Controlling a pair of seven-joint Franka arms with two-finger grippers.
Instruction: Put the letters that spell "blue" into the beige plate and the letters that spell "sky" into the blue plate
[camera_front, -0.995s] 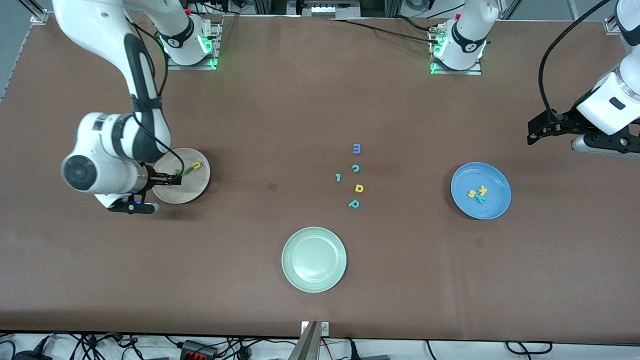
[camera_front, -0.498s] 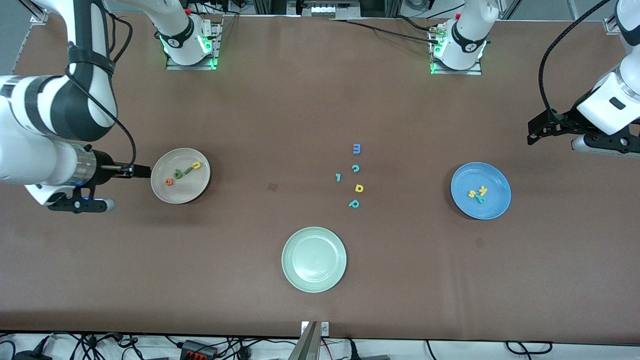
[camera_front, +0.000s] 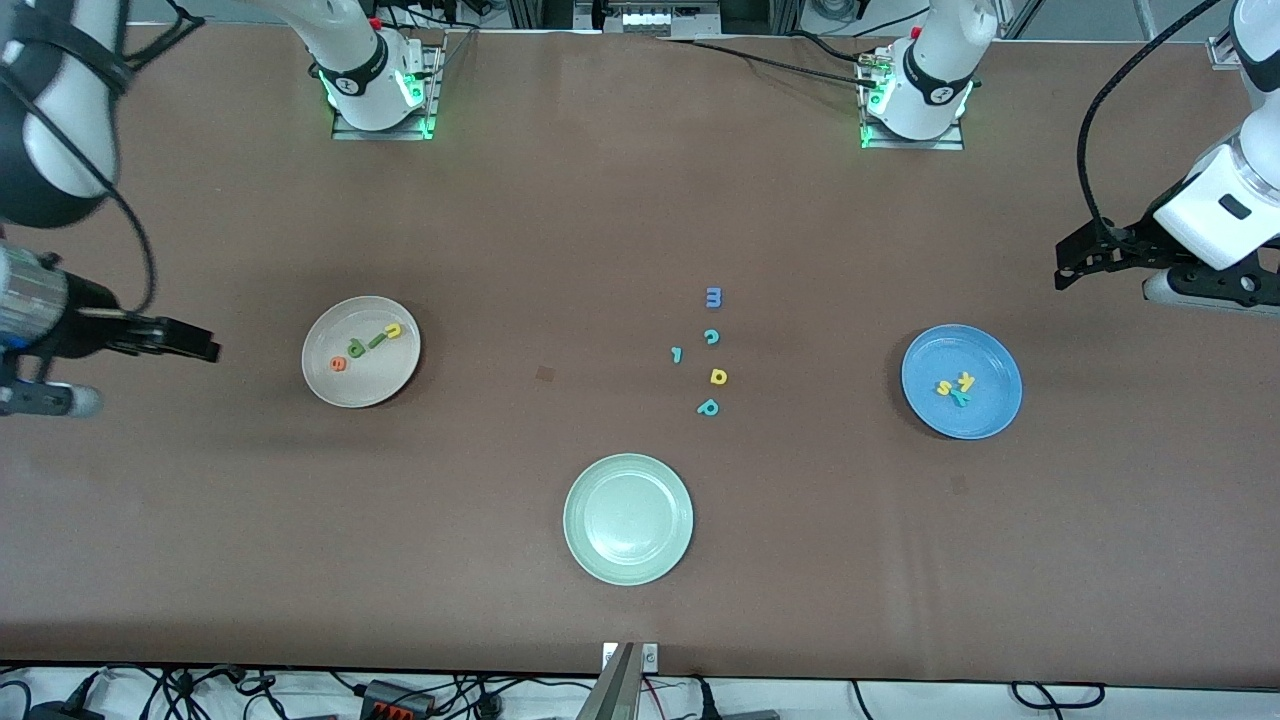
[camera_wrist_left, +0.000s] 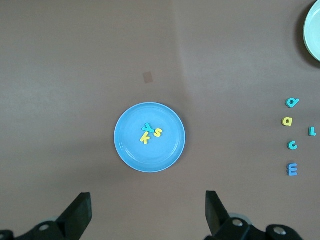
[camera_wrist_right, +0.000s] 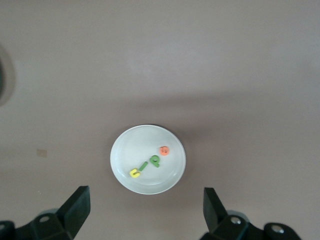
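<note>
Pale green plate (camera_front: 628, 519) on brown table (camera_front: 560, 220), nearest front camera. Loose letters midway between other plates: blue m (camera_front: 713, 297), teal c (camera_front: 711, 337), small teal hooked bar (camera_front: 677, 354), yellow looped letter (camera_front: 718, 376), teal looped letter (camera_front: 708, 407).

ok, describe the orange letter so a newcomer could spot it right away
Find the beige plate at the right arm's end of the table. Four small letters lie in it; the orange letter is the one nearest the front camera, the only orange piece beside green and yellow ones.
</note>
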